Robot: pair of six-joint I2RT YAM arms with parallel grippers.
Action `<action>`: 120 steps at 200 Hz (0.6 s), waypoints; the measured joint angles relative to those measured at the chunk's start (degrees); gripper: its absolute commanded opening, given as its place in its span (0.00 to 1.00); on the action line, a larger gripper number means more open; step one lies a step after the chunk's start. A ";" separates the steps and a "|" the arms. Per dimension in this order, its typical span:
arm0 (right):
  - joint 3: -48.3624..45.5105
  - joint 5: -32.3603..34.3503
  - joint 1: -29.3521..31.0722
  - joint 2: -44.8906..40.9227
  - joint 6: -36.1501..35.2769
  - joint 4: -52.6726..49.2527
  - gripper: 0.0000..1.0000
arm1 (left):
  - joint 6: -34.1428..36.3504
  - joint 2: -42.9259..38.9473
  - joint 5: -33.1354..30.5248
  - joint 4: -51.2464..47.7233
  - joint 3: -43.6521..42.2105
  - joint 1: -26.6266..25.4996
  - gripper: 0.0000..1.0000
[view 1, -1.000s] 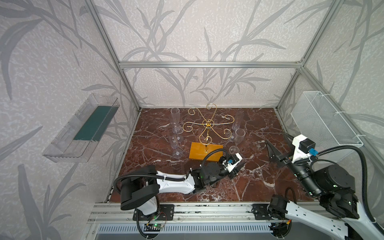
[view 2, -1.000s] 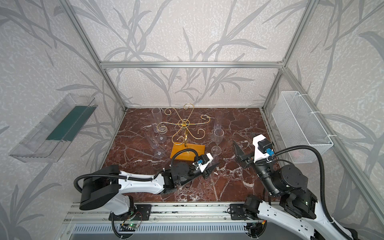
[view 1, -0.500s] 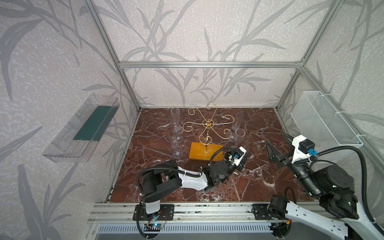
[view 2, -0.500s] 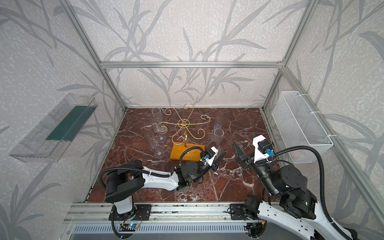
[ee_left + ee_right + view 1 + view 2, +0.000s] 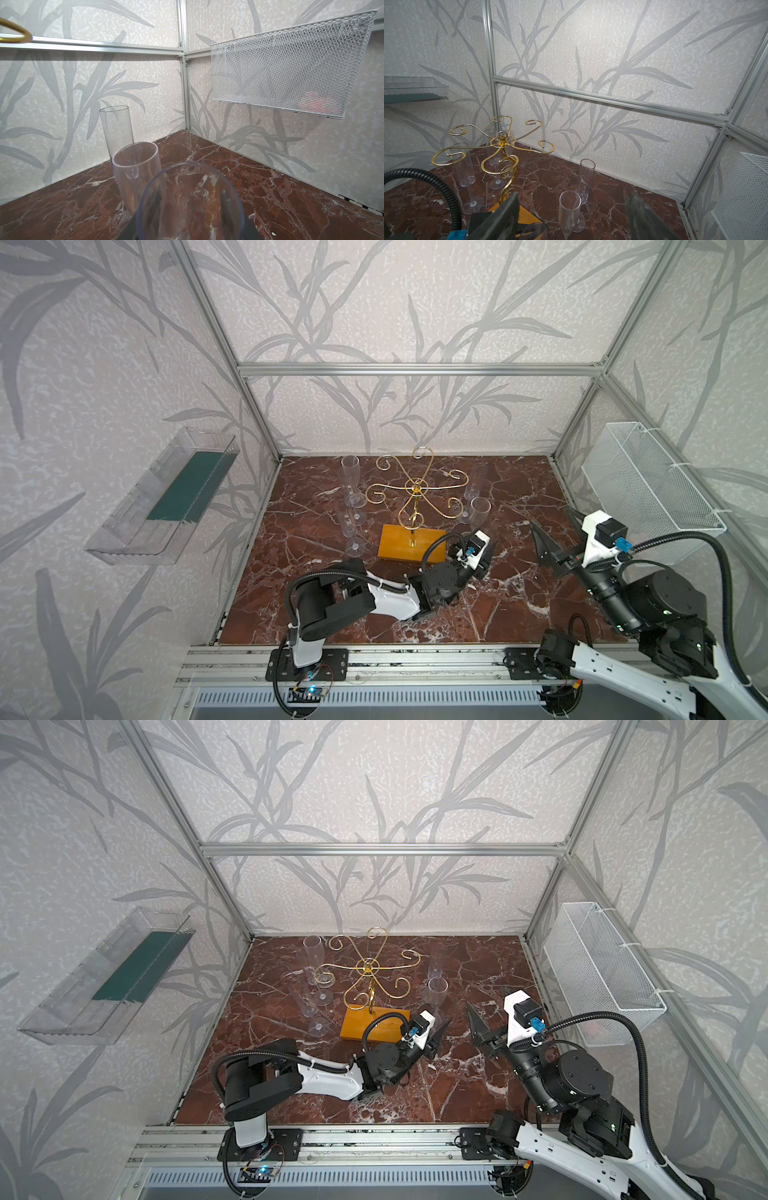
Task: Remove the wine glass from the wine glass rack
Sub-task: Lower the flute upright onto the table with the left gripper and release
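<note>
1. Our left arm lies low, stretched across the table, with the wrist tipped up.
2. The left pincer [image 5: 436, 1038] pinches the glass [image 5: 190, 197], off the rack [image 5: 417, 489], which stands just left of it.
3. Our right arm is folded and raised, and the right pincer [image 5: 557, 531] is spread wide, apart to the right.
4. Two other glasses [image 5: 137, 166] stand just beyond the left pincer.

A red-brown, white-veined marble tabletop [image 5: 519, 489] sits in a booth of aluminium bars [image 5: 415, 369] and grey leaf-pattern wallpaper [image 5: 374, 302]. Above its right edge a white mesh basket [image 5: 648, 489] hangs on the wall, something pink [image 5: 318, 101] blurred behind the mesh. Above the left edge a clear plastic tray [image 5: 124, 539] with a dark green liner [image 5: 187, 485] is fixed to the wall. A metal rail [image 5: 415, 659] runs along the front edge
</note>
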 measured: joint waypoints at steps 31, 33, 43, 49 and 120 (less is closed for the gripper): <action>0.00 0.00 0.00 0.00 0.15 0.00 0.79 | -0.42 0.11 -0.31 -0.61 0.44 0.02 0.54; 0.00 0.00 0.00 0.00 0.15 0.00 0.79 | -0.44 0.11 -0.31 -0.63 0.52 0.02 0.54; 0.00 0.02 0.00 0.00 0.15 0.00 0.79 | -0.44 0.11 -0.42 -0.68 0.85 0.02 0.55; 0.00 0.02 0.00 0.00 0.15 0.00 0.79 | -0.44 0.11 -0.42 -0.68 0.94 0.02 0.57; 0.00 0.39 0.00 0.00 0.46 -0.17 0.79 | -0.81 0.11 -0.59 -1.55 0.94 0.02 0.72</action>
